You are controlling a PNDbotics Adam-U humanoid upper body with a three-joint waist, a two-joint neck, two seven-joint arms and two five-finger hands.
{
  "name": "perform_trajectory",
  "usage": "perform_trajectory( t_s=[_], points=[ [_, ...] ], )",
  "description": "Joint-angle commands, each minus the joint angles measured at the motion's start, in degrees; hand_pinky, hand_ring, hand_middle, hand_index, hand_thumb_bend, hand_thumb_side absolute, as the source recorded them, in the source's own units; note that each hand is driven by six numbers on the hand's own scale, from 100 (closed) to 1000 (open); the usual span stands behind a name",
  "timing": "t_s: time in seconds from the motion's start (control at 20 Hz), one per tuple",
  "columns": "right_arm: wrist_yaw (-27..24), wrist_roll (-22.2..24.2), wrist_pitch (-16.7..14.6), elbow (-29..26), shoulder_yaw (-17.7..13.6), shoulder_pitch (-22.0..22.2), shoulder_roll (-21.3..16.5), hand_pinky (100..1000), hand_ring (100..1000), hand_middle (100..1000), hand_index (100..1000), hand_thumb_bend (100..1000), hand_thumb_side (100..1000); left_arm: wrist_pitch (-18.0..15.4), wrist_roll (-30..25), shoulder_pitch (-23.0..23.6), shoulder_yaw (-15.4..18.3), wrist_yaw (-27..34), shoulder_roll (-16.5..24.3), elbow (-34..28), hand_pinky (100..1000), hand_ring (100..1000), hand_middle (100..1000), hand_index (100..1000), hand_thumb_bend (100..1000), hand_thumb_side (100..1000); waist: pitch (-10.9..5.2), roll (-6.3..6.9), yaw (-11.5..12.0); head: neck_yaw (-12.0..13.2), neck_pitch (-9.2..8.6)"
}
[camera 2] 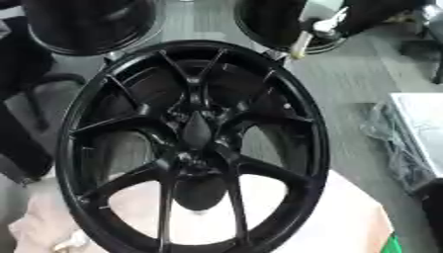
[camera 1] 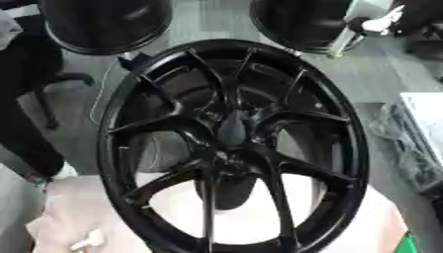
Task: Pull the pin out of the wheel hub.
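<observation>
Pale cloth-covered surface [camera 1: 363,232] at the near edge. On it stands a black wheel hub [camera 1: 232,148], filling centre frame — spokes meeting at a dark centre. Pin not discernible. Only the right hand in view. Beyond, two more black wheels [camera 1: 104,24] on grey floor [camera 1: 380,74].
</observation>
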Motion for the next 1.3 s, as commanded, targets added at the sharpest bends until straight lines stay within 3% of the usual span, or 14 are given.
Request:
perform_trajectory(
  t_s=[0.05,0.15,0.25,0.3,0.4,0.45,0.55,0.75,0.8,0.85,0.9,1.05,1.25,1.3],
  points=[
    [0.5,-3.2,0.3,2.8,-5.9,2.5,-3.4,773,582,382,572,368,100,-0.1,0.6,0.0,1.0,-0.2,0.9,-1.2,738,723,724,801,302,767,-0.9,0.22,-0.4,0.6,-0.93],
    [1.4,-5.0,0.7,5.2,-8.8,5.4,-3.5,774,602,421,625,366,100,-0.2,0.8,0.1,1.2,-0.3,0.8,-1.2,738,723,724,801,302,767,-0.81,0.31,-0.8,0.7,-1.04],
    [2.2,-6.8,1.5,7.5,-11.8,8.4,-3.1,789,710,606,789,472,157,-0.2,0.9,0.1,1.3,-0.3,0.8,-1.3,738,723,724,801,302,767,-0.76,0.36,-1.1,1.0,-1.0],
    [2.2,-7.8,1.5,8.2,-13.4,10.0,-2.8,815,769,685,856,598,280,-0.2,0.9,0.1,1.3,-0.3,0.8,-1.3,738,723,724,801,302,767,-0.75,0.36,-1.1,1.1,-1.01],
    [0.1,-15.0,0.1,8.2,-21.8,16.5,-1.4,864,854,791,932,495,508,-0.2,0.8,-0.2,1.1,-0.3,0.9,-1.4,739,722,724,801,303,766,-0.59,0.23,-0.4,0.5,-1.21],
    [-3.6,-22.1,-1.4,7.4,-25.0,20.3,-0.7,898,908,850,975,416,859,-0.1,0.6,-0.5,0.9,-0.2,0.9,-1.4,739,722,724,801,305,766,-0.52,0.17,0.1,0.0,-1.32],
    [-11.9,-34.1,-4.2,6.4,-26.5,24.3,0.1,909,936,879,991,388,1000,-0.1,0.4,-0.7,0.7,-0.1,0.8,-1.4,739,722,724,801,306,765,-0.5,0.14,0.7,-0.5,-1.47],
    [-22.7,-46.3,-9.2,4.6,-24.8,26.5,0.5,906,933,875,987,332,988,-0.1,0.2,-0.9,0.6,-0.1,0.7,-1.5,739,721,725,801,306,763,-0.66,0.17,1.0,-1.0,-1.68],
    [-23.9,-47.6,-9.9,4.0,-24.3,26.6,0.6,903,929,871,983,317,918,0.0,0.2,-0.9,0.6,-0.1,0.7,-1.4,739,721,725,801,306,763,-0.72,0.17,1.0,-1.0,-1.71],
    [-25.0,-48.5,-10.4,3.5,-24.1,26.7,0.7,887,905,849,964,333,715,0.0,0.2,-0.9,0.6,-0.1,0.6,-1.4,739,721,725,801,307,763,-0.77,0.17,0.9,-1.1,-1.77],
    [-26.0,-49.2,-10.9,2.9,-23.9,26.7,0.8,872,885,829,952,369,591,0.0,0.2,-0.8,0.6,-0.1,0.6,-1.4,739,721,725,801,307,763,-0.81,0.17,0.9,-1.1,-1.85],
    [-28.7,-50.2,-13.5,-0.2,-23.3,26.7,1.3,838,809,751,890,426,361,0.0,0.2,-0.8,0.6,-0.1,0.6,-1.4,739,720,725,801,309,763,-0.88,0.14,0.8,-1.1,-1.9],
    [-30.2,-48.7,-17.0,-5.9,-21.6,26.6,3.3,834,782,722,868,420,309,-0.1,0.1,-1.0,0.4,0.0,0.5,-1.4,739,720,725,801,309,762,-0.85,0.11,0.9,-1.3,-2.12],
    [-30.0,-48.1,-17.7,-7.2,-21.3,26.4,4.0,837,782,722,867,348,324,-0.1,0.1,-1.0,0.4,0.0,0.5,-1.4,739,720,725,801,309,761,-0.87,0.11,0.9,-1.3,-2.09]
  ],
)
